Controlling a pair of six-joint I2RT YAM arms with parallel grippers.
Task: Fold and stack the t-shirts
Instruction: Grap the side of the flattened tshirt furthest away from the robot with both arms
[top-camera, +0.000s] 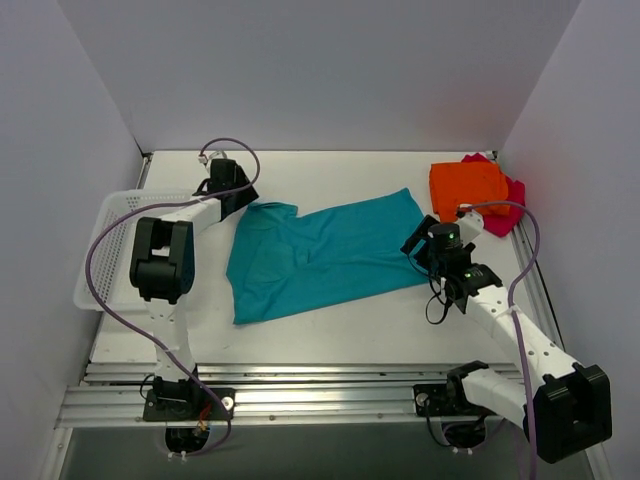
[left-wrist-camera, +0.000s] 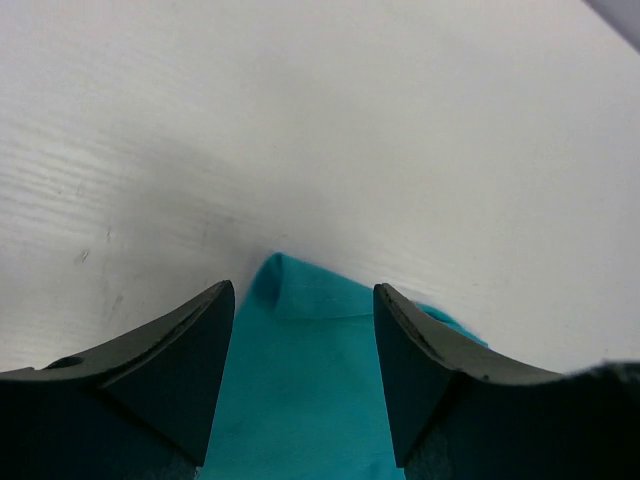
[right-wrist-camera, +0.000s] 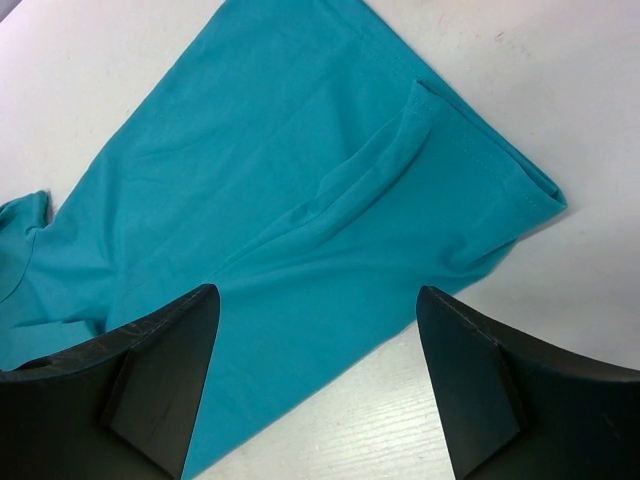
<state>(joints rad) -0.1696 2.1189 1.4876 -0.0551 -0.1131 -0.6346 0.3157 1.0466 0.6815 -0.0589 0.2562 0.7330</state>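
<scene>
Plain teal-blue t-shirt (top-camera: 320, 255), plain bright orange t-shirt (top-camera: 467, 187), magenta-pink t-shirt (top-camera: 503, 218), white mesh basket (top-camera: 105, 225), white desk (top-camera: 330, 335) with faint grey grain, left arm (top-camera: 172, 325) and right arm (top-camera: 510, 325) white with black joints, lilac cables (top-camera: 89, 270), pale grey walls (top-camera: 320, 70)

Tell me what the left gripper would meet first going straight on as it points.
Probably the teal t-shirt corner just ahead of the open left gripper, then the white table; depth unclear.

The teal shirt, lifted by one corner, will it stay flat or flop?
Probably flop: the teal shirt lies in soft wrinkles with a folded hem, so it should drape. It looks thin, so likely light. Pushed, it would probably bunch, as its creases suggest.
</scene>
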